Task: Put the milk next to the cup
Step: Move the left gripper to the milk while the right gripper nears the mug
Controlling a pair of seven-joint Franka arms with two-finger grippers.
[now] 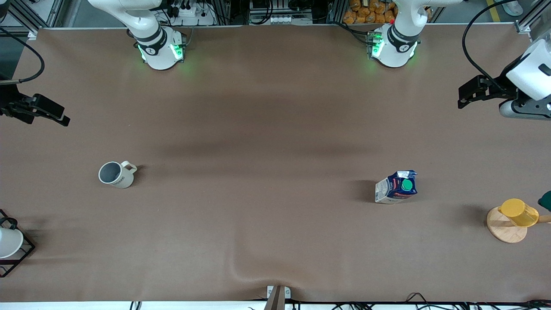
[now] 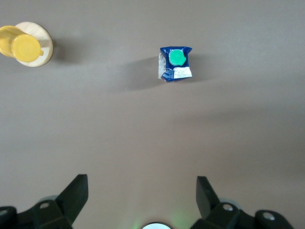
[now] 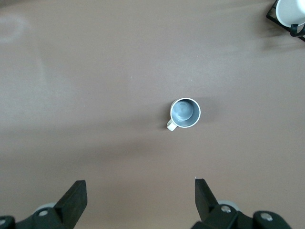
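The milk (image 1: 398, 187), a dark blue carton with a green cap, stands upright on the brown table toward the left arm's end. It also shows in the left wrist view (image 2: 175, 63). The cup (image 1: 115, 174), a cream mug with a grey inside, stands toward the right arm's end and shows in the right wrist view (image 3: 185, 113). My left gripper (image 1: 461, 98) hangs open and empty high over the left arm's end of the table (image 2: 142, 183). My right gripper (image 1: 63, 118) hangs open and empty high over the right arm's end (image 3: 140, 187). Milk and cup stand far apart.
A yellow cup (image 1: 518, 213) sits on a round wooden stand (image 1: 506, 232) near the milk, with a dark green thing (image 1: 546, 200) at the view's edge. A white cup (image 1: 8, 243) sits in a black wire rack near the mug. The cloth has a wrinkle (image 1: 258, 267) by the front edge.
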